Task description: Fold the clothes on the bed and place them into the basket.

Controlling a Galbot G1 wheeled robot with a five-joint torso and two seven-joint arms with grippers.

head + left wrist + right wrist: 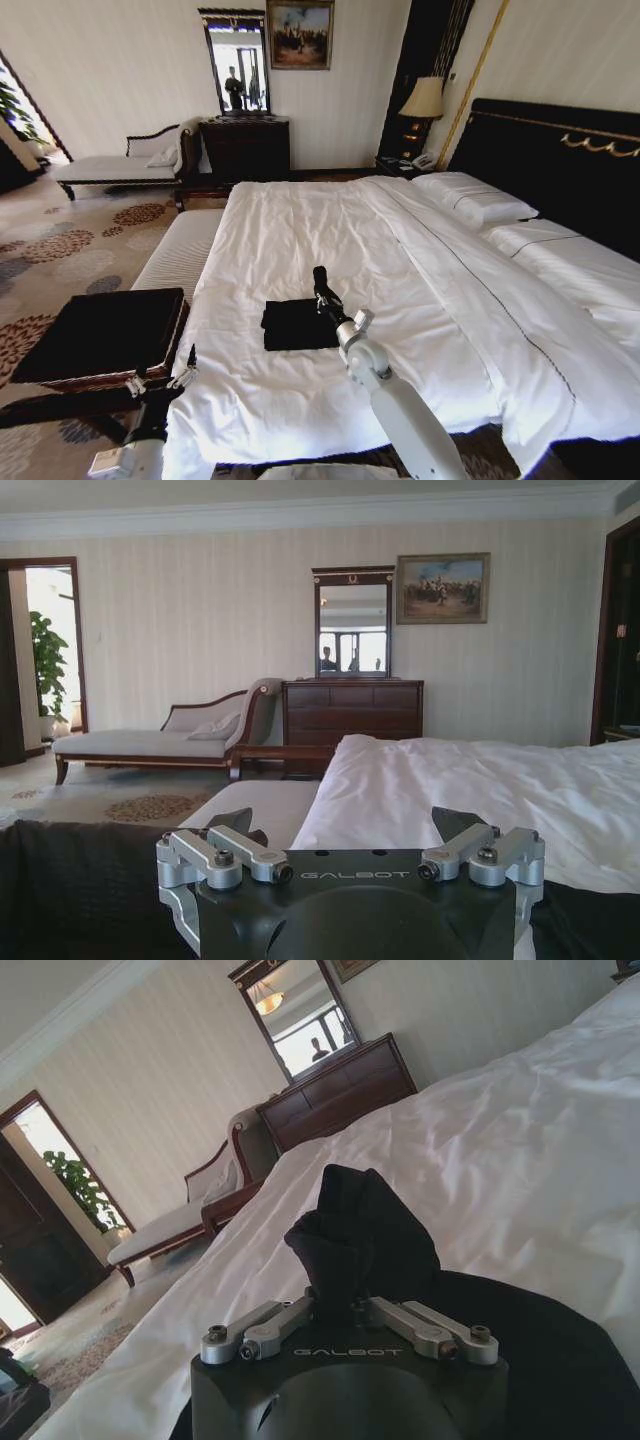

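The clothes are a black T-shirt (298, 326), folded into a small rectangle on the white bed (330, 230) near its foot. My right gripper (320, 283) sits at the shirt's far right edge. In the right wrist view the right gripper (345, 1305) is shut on a bunched fold of the black cloth (362, 1225), which stands up above the fingers. The basket (100, 330), brown wicker with a black top, stands on a bench left of the bed. My left gripper (162, 372) hangs beside the basket's near right corner. The left gripper (345, 830) is open and holds nothing.
A long white striped bench (180, 250) runs along the bed's left side under the basket. Against the far wall are a chaise longue (120, 160), a dark dresser (245, 145) with a mirror, and a lamp (423, 100). Pillows (475, 200) lie by the black headboard.
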